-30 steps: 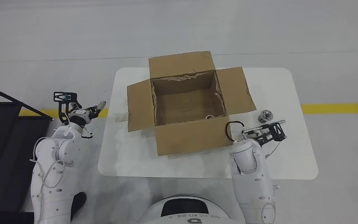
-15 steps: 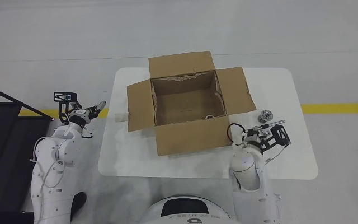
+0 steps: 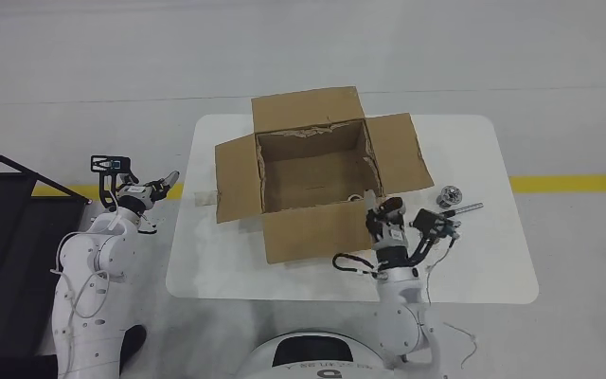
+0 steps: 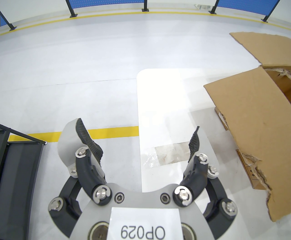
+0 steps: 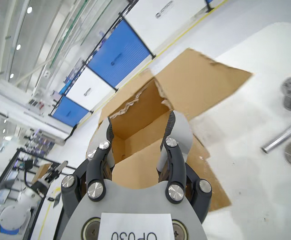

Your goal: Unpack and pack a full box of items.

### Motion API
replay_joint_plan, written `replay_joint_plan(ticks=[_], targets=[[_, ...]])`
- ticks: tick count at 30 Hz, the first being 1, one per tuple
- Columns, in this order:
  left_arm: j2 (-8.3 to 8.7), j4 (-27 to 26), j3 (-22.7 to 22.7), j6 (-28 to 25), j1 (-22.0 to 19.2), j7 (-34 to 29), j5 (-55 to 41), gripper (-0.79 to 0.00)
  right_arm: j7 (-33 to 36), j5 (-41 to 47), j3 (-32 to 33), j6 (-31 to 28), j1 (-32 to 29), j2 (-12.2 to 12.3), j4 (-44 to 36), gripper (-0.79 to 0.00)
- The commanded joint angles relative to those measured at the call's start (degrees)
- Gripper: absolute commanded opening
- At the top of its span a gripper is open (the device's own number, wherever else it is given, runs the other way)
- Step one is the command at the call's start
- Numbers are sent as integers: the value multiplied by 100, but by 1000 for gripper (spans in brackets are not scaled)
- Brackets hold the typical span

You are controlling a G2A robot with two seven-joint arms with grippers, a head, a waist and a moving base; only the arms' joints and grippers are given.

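Pale grey floor [image 3: 95,57], yellow line [image 3: 559,183]; white round-cornered counter [image 3: 473,152]; black frame [image 3: 19,218] at left; blue-and-white wall panels [image 5: 118,56]; ceiling lights [image 5: 29,10].

One cardboard box [image 3: 322,232] is standing on one white table [image 3: 492,256], and all four of its flaps are lying open. Three loose metal pieces are lying to the right of the box: two round metal parts [image 3: 448,197] and one thin metal rod [image 3: 471,206]. Two grippers are showing, the left gripper [image 4: 137,127] and the right gripper [image 5: 140,117]. One tape patch [image 4: 172,152] is sticking to the table's left end.
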Motion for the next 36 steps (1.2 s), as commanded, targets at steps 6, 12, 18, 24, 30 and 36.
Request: replay_joint_plan(ticks=[6,12,18,24,30,36], targets=[[0,0,0,0,0,0,0,0,-34,12,-3,5,-6,0,4,-15],[0,0,0,0,0,0,0,0,63,-165,-87,16,94,5,20,0],[0,0,0,0,0,0,0,0,1124,-996,-927,1098,988,-51,-31,0],[0,0,0,0,0,0,0,0,2534,-754,-1406,2489,2254,-201,459,0],[0,0,0,0,0,0,0,0,3038,24,-1368,3551,3201,-358,1290,0],[0,0,0,0,0,0,0,0,3812,56,-1482,4386,4159,-454,2303,0]])
